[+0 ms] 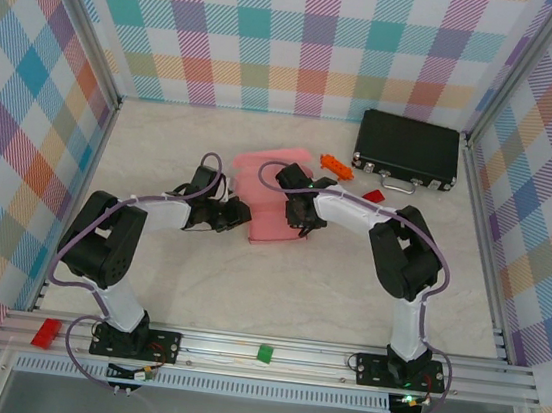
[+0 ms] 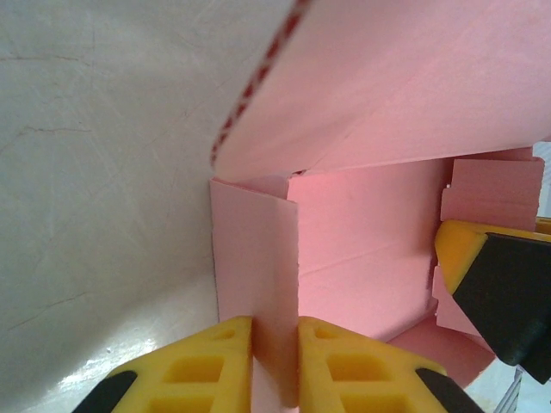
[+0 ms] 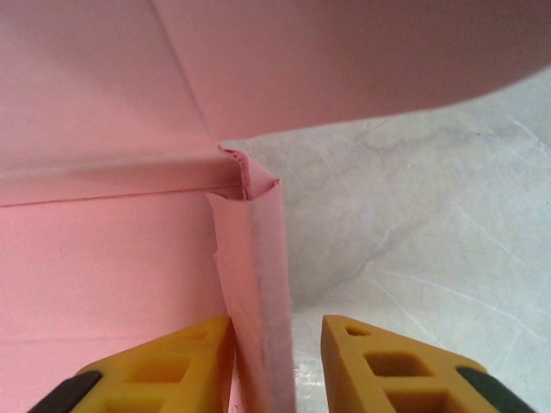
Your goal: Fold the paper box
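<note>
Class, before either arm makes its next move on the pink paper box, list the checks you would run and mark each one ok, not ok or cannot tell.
1. Left gripper clamped on a flap of the paper box: ok.
2. Right gripper clamped on its flap: not ok. The jaws stand apart, with a gap beside the card.
3. That flap sits between the right jaws, ready to pinch: ok.
4. Black case apart from the box: ok.
5. Orange piece free of the box's far edge: cannot tell.
6. Tabs locked in place: cannot tell.
</note>
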Available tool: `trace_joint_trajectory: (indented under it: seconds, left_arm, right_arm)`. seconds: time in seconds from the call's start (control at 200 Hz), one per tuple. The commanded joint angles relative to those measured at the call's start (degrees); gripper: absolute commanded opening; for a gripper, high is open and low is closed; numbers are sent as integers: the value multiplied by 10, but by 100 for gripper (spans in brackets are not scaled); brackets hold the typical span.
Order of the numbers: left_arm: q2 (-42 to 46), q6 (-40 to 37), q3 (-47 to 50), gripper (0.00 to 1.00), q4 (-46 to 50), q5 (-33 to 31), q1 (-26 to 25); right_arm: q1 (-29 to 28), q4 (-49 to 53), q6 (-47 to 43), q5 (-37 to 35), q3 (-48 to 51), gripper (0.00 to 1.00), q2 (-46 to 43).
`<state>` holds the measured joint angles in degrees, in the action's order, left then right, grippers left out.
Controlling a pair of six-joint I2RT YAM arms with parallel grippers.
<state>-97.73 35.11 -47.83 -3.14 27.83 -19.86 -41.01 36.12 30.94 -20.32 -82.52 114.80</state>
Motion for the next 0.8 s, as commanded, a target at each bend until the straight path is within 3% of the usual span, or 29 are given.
trace_joint_trajectory:
  seconds: [0.0, 0.33, 0.795]
  left_arm:
    - [-18, -8, -2, 18, 35, -8, -9]
    - [-20, -11, -7, 18, 43, -9, -10]
    - [-24, -34, -29, 19, 78, -15, -12]
  right_arm:
    - [2, 14, 11, 2, 0, 37, -10]
    - [7, 15, 11, -1, 4, 34, -6]
    - [23, -39, 23, 72, 36, 42, -32]
